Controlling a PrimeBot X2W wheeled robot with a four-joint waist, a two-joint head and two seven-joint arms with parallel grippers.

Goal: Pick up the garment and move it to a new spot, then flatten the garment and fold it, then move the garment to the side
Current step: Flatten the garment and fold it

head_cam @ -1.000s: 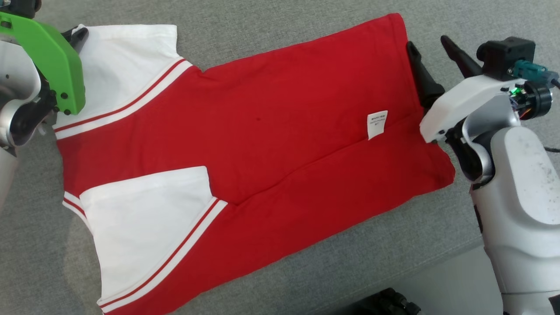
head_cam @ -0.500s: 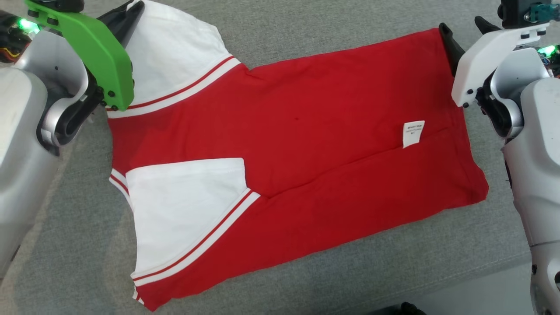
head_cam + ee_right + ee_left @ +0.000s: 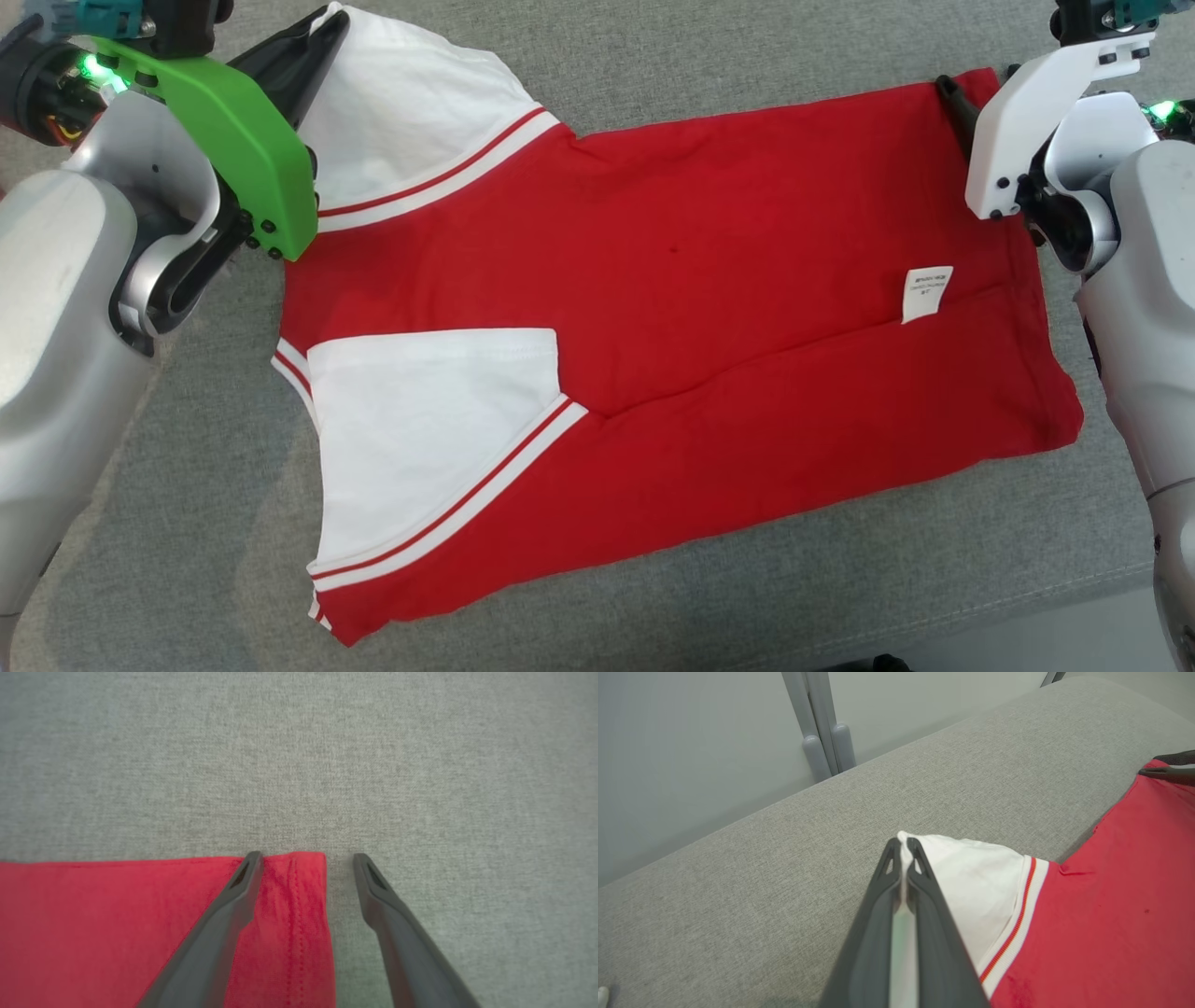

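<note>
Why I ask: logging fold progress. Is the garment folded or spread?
Partly folded. The garment has its near side turned over its body; the far sleeve is spread, pinched in the left end effector.

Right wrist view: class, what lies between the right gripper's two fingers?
A hemmed corner of the garment, then a strip of bare grey cushion; the right wrist view shows it.

There was one garment (image 3: 709, 280), lying on one grey cushion (image 3: 747, 47). It had two white sleeves, the far sleeve (image 3: 411, 103) at ten o'clock in the head view and the near sleeve (image 3: 420, 429) at seven o'clock, and one white label (image 3: 926, 293) at three o'clock. There were two grippers, the left gripper (image 3: 903, 847) and the right gripper (image 3: 306, 858), each with two dark fingers.
</note>
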